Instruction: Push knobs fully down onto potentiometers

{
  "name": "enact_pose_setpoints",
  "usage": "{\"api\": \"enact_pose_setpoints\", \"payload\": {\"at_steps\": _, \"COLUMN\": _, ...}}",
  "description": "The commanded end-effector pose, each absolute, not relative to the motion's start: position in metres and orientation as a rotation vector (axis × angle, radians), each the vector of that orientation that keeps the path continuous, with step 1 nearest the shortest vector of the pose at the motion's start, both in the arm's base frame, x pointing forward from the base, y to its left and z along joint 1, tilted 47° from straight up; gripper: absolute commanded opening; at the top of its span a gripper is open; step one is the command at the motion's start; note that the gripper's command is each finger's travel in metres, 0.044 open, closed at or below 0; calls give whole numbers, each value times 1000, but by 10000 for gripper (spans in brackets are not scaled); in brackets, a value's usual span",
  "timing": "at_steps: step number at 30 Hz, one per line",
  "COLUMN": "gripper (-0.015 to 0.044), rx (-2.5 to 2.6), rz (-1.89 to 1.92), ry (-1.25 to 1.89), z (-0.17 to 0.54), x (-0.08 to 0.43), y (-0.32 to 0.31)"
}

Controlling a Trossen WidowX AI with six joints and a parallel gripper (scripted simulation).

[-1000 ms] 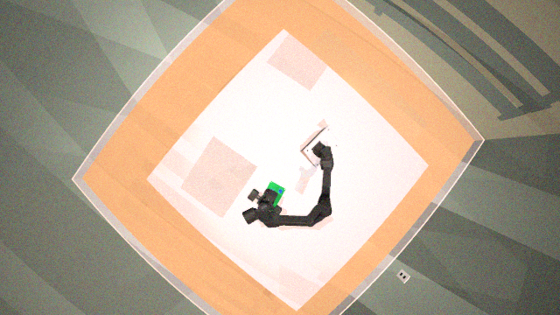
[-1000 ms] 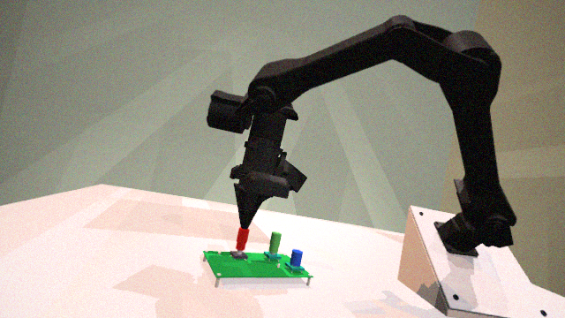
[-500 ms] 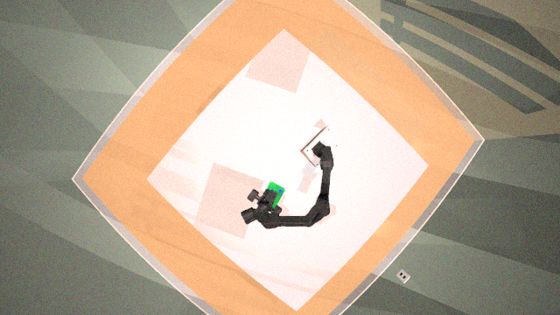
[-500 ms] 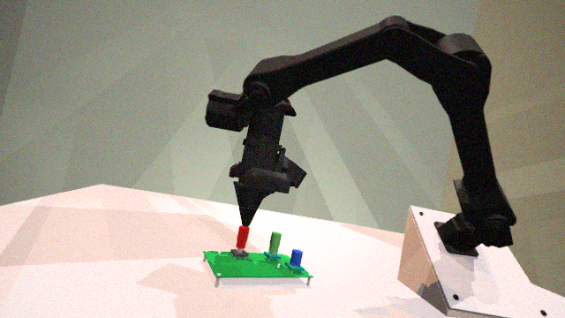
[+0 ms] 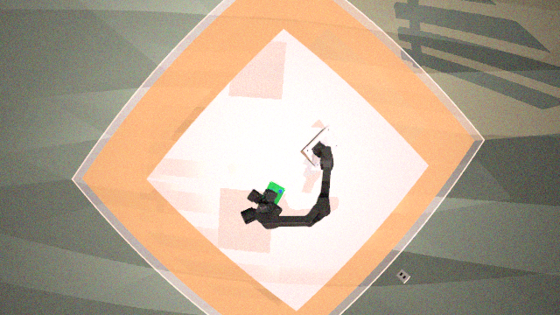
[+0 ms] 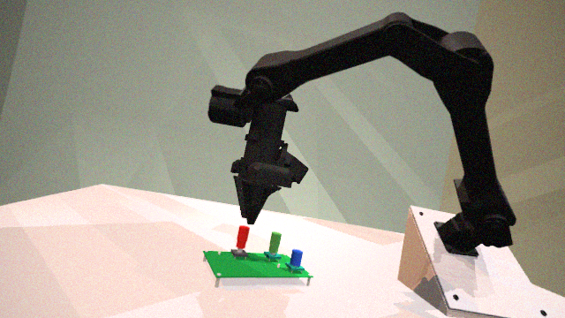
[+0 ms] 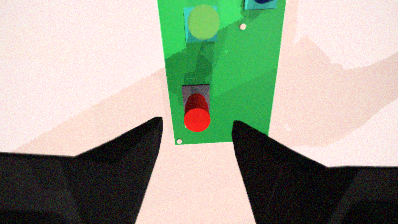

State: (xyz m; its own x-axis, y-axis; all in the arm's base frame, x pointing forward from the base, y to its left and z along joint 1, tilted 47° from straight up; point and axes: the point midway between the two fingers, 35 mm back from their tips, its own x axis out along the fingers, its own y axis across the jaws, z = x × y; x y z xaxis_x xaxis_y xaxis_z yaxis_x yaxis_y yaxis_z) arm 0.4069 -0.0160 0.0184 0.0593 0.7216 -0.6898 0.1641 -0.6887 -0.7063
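The green circuit board stands on short legs. A red knob stands upright over a dark grey potentiometer, with a sliver of pale shaft showing between them. A green knob stands on a teal potentiometer, with a little pale shaft at its foot. A blue knob sits low on another teal one. My gripper is open and empty just above the red knob, one finger to each side in the wrist view.
The arm's base is fixed on a slanted white mount to the right of the board in the exterior view. The arm arches high over from there. In the top view the arm covers part of the board.
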Motion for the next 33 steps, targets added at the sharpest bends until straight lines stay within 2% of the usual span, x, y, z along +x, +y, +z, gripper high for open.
{"api": "enact_pose_setpoints", "payload": {"at_steps": 1, "gripper": 315, "rx": -1895, "rz": 1675, "ry": -877, "z": 22, "x": 383, "y": -22}}
{"api": "enact_pose_setpoints", "payload": {"at_steps": 6, "gripper": 440, "rx": -1895, "rz": 1681, "ry": -874, "z": 29, "x": 327, "y": -29}}
{"api": "enact_pose_setpoints", "payload": {"at_steps": 14, "gripper": 440, "rx": -1889, "rz": 1683, "ry": -880, "z": 32, "x": 239, "y": -21}}
{"api": "enact_pose_setpoints", "payload": {"at_steps": 33, "gripper": 440, "rx": -1889, "rz": 1683, "ry": -880, "z": 32, "x": 237, "y": -20}}
